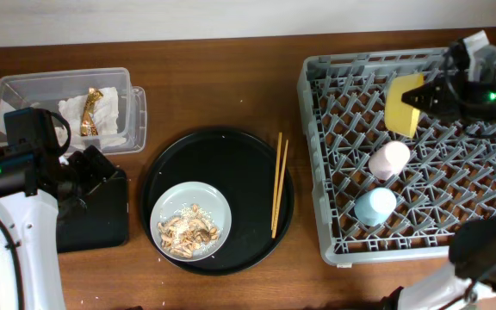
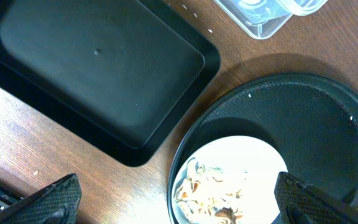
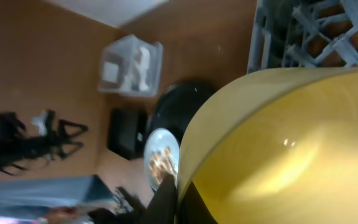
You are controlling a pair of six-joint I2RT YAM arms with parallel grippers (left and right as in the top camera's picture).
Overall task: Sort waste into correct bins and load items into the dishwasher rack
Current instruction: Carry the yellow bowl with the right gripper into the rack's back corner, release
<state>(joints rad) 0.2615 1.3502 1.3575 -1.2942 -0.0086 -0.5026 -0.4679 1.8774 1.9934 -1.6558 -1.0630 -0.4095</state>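
My right gripper is shut on the rim of the yellow bowl and holds it on edge over the back of the grey dishwasher rack; the bowl fills the right wrist view. A pink cup and a blue cup sit in the rack. The grey plate with tan food scraps lies on the round black tray, with the chopsticks beside it. My left gripper is open above the edge of the shallow black tray.
The clear plastic box at the back left holds the white napkin and the gold-brown wrapper. The shallow black tray lies in front of it, partly under my left arm. Small crumbs dot the wooden table.
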